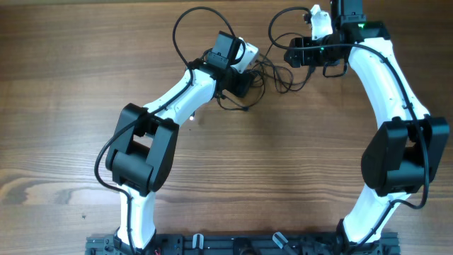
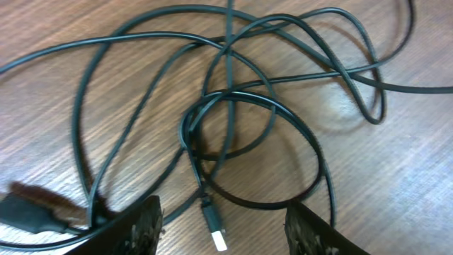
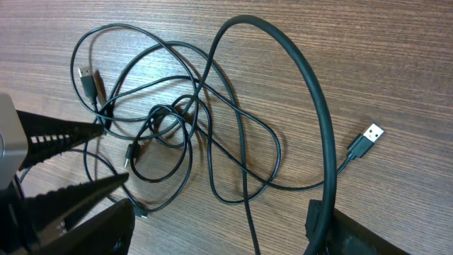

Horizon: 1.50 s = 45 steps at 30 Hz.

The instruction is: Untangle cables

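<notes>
The cables (image 1: 279,74) are thin black cords lying in a tangle on the wooden table between my two grippers. The left gripper (image 1: 243,83) hangs open just over the tangle's left side. In the left wrist view overlapping loops (image 2: 249,97) spread ahead of the left gripper (image 2: 223,234), and a USB plug (image 2: 214,228) lies loose on the wood between its fingers. The right gripper (image 1: 291,54) is open at the tangle's right. In its wrist view the right gripper (image 3: 226,237) holds nothing, with the knot (image 3: 191,106) ahead and plugs at the right (image 3: 366,137) and far left (image 3: 86,78).
A thick black arm cable (image 3: 322,120) arches across the right wrist view beside the right finger. The left gripper's fingers (image 3: 56,134) enter that view from the left edge. Both arms' own cables loop (image 1: 191,18) near the table's far edge. Bare wood (image 1: 71,85) surrounds the tangle.
</notes>
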Available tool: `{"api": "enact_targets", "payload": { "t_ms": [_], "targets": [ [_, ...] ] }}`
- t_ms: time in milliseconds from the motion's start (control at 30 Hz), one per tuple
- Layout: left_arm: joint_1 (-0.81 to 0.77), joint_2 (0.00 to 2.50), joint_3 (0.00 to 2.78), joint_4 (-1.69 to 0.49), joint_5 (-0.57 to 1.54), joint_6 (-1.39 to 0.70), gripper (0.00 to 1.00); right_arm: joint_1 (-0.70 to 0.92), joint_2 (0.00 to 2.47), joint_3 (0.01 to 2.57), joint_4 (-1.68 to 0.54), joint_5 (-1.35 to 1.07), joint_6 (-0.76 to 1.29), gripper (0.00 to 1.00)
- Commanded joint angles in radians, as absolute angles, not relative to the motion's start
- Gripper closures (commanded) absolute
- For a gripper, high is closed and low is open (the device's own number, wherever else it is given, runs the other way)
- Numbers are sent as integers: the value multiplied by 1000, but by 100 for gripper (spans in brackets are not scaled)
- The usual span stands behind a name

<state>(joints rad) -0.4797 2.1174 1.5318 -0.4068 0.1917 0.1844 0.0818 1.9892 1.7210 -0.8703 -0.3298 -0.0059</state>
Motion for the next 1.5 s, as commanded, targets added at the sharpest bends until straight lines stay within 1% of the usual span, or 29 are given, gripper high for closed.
{"api": "enact_targets", "payload": {
  "t_ms": [0, 233, 500, 667, 833, 933, 1100, 1267, 1467],
  "targets": [
    [-492, 2141, 1544, -408, 282, 207, 41, 81, 1965, 1716, -870, -350, -23, 20],
    [-522, 2151, 1544, -430, 291, 281, 39, 81, 1965, 1716, -872, -350, -23, 20],
    [-525, 2206, 1545, -423, 290, 282, 40, 81, 1965, 1716, -876, -350, -26, 20],
    [-525, 2206, 1545, -364, 209, 281, 38, 81, 1965, 1716, -878, -350, -27, 20],
    [-525, 2206, 1545, -360, 129, 289, 37, 81, 1965, 1716, -878, -350, -29, 20],
    [-525, 2205, 1548, -353, 128, 301, 37, 81, 1965, 1716, -877, -350, -35, 20],
    [-529, 2203, 1608, -365, 128, 300, 38, 81, 1965, 1716, -877, -350, -45, 20],
    [-538, 2203, 1731, -433, 123, 299, 38, 81, 1965, 1716, -874, -350, -46, 20],
    [-547, 2203, 1756, -461, 96, 300, 37, 81, 1965, 1716, -875, -350, -49, 20]
  ]
}}
